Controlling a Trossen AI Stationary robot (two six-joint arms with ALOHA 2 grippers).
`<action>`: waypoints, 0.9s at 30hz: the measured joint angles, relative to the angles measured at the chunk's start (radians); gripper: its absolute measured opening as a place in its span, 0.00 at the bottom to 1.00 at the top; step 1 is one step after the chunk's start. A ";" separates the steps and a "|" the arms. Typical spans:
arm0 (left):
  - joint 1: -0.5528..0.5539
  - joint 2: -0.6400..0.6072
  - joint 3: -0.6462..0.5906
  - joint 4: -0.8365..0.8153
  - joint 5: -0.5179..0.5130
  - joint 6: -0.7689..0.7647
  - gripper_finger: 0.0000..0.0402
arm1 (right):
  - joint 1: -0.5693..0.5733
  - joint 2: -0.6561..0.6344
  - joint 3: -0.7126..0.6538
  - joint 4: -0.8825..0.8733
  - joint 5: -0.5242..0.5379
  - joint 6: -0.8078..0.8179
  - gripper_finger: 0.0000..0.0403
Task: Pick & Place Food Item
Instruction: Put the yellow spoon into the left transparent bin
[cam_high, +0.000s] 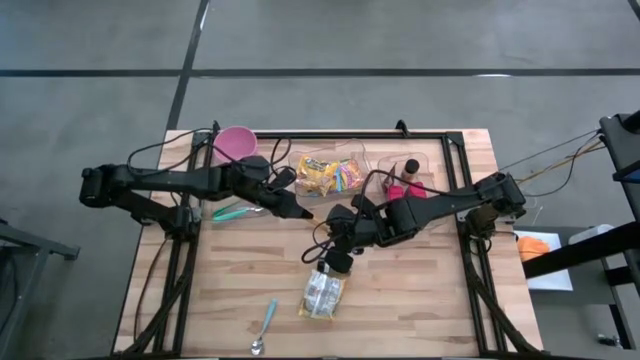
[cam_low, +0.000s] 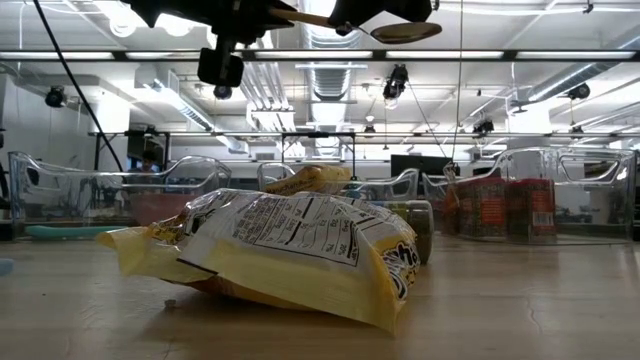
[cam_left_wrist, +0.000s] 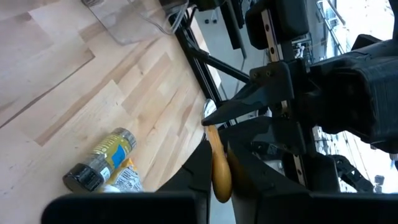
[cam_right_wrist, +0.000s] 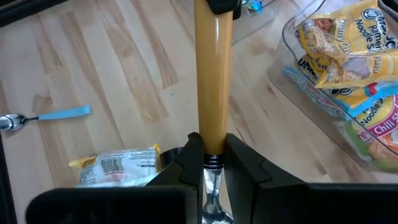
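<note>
Meeting above the bench (cam_high: 420, 300), both arms share one wooden-handled spoon (cam_right_wrist: 212, 74): the right tool (cam_right_wrist: 212, 163) clamps it near the metal neck, the left tool (cam_left_wrist: 219, 163) pinches the handle's far end. Below them the yellow noodle packet (cam_high: 322, 295) lies flat near the bench's front, a spice jar (cam_left_wrist: 99, 163) touching it, a blue spoon (cam_high: 266, 322) nearby. Light, crinkly and slippery by its look, the packet is likely best gripped at a sealed edge.
</note>
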 joint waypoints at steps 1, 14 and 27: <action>0.000 0.000 0.000 0.000 0.003 0.001 0.07 | 0.000 0.000 0.000 0.001 0.000 0.000 0.08; -0.001 -0.001 0.000 -0.001 0.006 0.005 0.07 | 0.000 0.000 0.000 0.007 0.002 0.009 0.09; 0.006 -0.003 0.000 -0.004 0.009 0.034 0.07 | 0.002 -0.002 0.001 0.035 -0.005 0.025 0.42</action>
